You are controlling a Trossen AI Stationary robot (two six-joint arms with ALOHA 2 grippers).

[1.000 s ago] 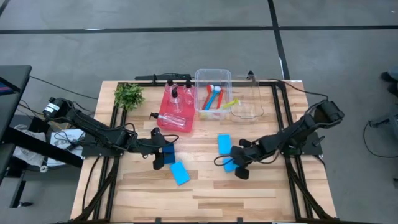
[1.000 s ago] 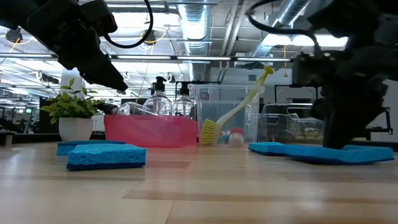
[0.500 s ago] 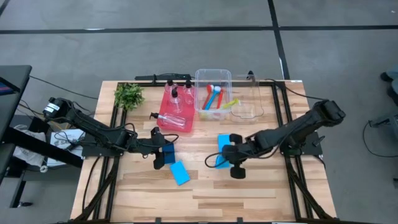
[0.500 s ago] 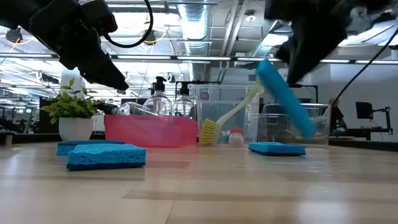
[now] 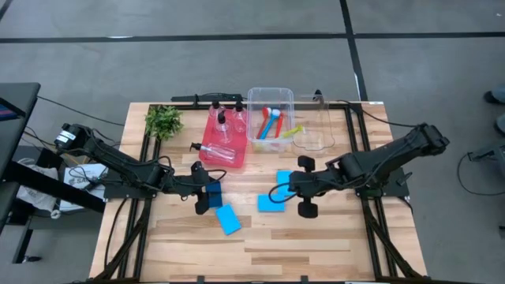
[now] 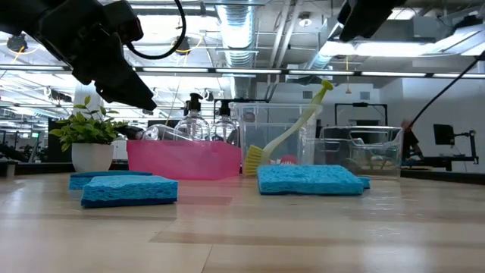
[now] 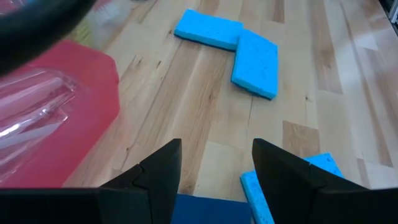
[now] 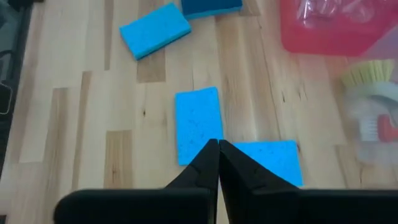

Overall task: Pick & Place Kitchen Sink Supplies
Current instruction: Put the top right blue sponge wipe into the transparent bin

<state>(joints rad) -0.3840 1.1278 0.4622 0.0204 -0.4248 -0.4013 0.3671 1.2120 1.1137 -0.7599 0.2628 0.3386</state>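
Right gripper (image 5: pixel 289 188) pinched shut on nothing, raised over the wooden table (image 5: pixel 316 237); two flat blue rectangular sponges lie loose below it, one (image 8: pixel 198 124) just ahead of the fingertips, one (image 8: pixel 267 160) beside them. Likely awaiting pickup. Left gripper (image 5: pixel 211 195) jaws parted over a third blue sponge (image 5: pixel 214 196); fourth (image 5: pixel 228 218) just beside. Four sponges total, none binned.

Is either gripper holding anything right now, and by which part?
Right gripper is shut on nothing. A blue sponge lies at the left gripper; a grip cannot be told.
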